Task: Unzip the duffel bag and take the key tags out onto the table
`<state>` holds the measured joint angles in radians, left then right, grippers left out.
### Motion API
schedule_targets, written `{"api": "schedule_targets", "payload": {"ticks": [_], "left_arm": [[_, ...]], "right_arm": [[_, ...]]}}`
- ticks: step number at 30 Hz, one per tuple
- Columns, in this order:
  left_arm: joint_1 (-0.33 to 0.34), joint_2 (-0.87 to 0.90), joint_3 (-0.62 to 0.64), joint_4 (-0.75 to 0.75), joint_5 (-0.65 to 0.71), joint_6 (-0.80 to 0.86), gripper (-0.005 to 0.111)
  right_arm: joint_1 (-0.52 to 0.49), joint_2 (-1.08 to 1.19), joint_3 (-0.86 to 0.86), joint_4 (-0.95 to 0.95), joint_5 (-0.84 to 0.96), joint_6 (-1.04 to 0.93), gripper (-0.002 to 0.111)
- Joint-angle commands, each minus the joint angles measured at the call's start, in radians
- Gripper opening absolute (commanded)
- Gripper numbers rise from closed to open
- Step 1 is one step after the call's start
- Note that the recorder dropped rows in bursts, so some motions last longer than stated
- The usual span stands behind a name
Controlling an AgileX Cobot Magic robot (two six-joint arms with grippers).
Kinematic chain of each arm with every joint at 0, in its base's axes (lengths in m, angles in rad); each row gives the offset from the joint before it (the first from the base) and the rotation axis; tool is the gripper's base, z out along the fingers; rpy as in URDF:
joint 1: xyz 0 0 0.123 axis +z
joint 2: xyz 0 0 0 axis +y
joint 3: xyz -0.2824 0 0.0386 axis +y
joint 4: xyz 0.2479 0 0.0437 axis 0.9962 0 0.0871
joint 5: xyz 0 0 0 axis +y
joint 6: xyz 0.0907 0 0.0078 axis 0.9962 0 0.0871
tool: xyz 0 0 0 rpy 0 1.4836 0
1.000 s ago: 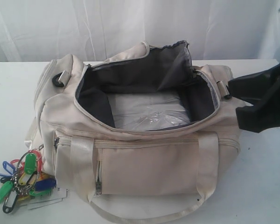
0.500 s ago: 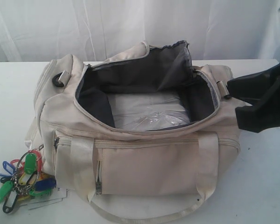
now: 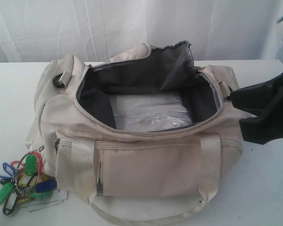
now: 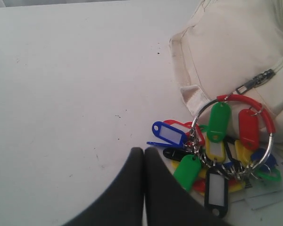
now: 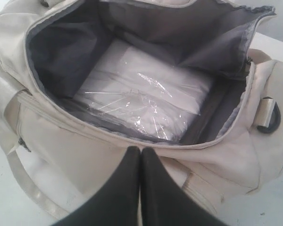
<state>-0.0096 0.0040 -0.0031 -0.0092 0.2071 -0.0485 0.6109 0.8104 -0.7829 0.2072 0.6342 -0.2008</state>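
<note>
The cream duffel bag (image 3: 146, 155) sits on the white table (image 3: 9, 89) with its curved top zipper fully undone, showing dark grey lining and a clear-wrapped white pack (image 3: 148, 113) on its floor. The key tags (image 3: 23, 181) lie on the table at the bag's front left corner, green, blue, yellow and red on metal rings (image 4: 226, 155). My left gripper (image 4: 144, 150) is shut and empty, hovering just beside the tags. My right gripper (image 5: 140, 150) is shut and empty, above the bag's right end; it shows dark at the right edge (image 3: 266, 113) in the exterior view.
White paper labels (image 3: 47, 202) lie under the key tags. A white curtain (image 3: 132, 23) hangs behind the table. The bag's long strap (image 3: 146, 219) trails along the table's front edge. Black strap rings (image 3: 60, 81) sit at the bag's ends.
The right arm has dropped slightly. The bag and key tags have stayed put.
</note>
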Motion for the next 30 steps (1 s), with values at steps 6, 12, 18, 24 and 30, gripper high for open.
{"api": "schedule_targets", "payload": {"ticks": [6,12,18,24,30], "left_arm": [[-0.003,-0.004,0.003,-0.012,-0.004,-0.003,0.000],[-0.003,-0.004,0.003,-0.013,-0.001,-0.003,0.000],[-0.003,-0.004,0.003,-0.013,-0.001,-0.003,0.000],[-0.003,-0.004,0.003,-0.013,-0.001,-0.003,0.000],[-0.003,-0.004,0.003,-0.013,-0.001,-0.003,0.000]], "right_arm": [[-0.001,0.000,0.005,0.002,0.001,-0.005,0.000],[0.006,0.000,0.005,0.006,0.001,-0.005,0.000],[0.029,-0.005,0.005,0.011,-0.006,-0.005,0.000],[0.029,-0.080,0.005,0.004,-0.006,-0.005,0.000],[0.029,-0.239,0.005,0.004,-0.006,-0.005,0.000]]}}
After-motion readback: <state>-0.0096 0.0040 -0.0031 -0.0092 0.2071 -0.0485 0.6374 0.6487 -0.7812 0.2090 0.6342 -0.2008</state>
